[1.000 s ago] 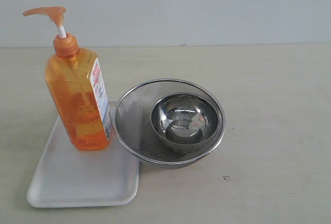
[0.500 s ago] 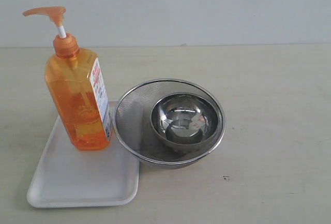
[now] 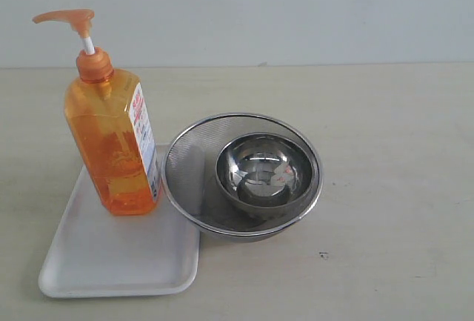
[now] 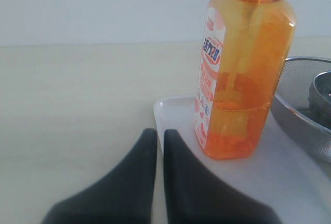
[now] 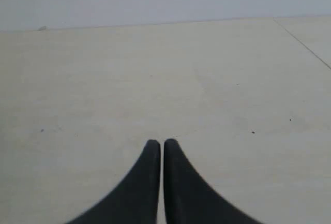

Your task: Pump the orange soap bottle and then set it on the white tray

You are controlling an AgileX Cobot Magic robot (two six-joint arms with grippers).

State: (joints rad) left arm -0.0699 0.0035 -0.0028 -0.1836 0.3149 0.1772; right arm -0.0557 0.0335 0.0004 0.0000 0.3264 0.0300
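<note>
The orange soap bottle [image 3: 111, 139] stands upright on the white tray [image 3: 111, 258], at the tray's far end, with its pump head raised and pointing left. The left wrist view shows the same orange soap bottle [image 4: 243, 69] on the white tray [image 4: 289, 177]. My left gripper [image 4: 160, 133] is shut and empty, a short way from the bottle, over the tray's edge. My right gripper [image 5: 161, 144] is shut and empty over bare table. Neither gripper shows in the exterior view.
A round steel mesh bowl [image 3: 189, 180] with a smaller steel bowl [image 3: 263, 169] inside it sits right beside the tray, touching its right edge. The mesh bowl's rim [image 4: 300, 115] lies close to the bottle in the left wrist view. A pale wall stands behind the table.
</note>
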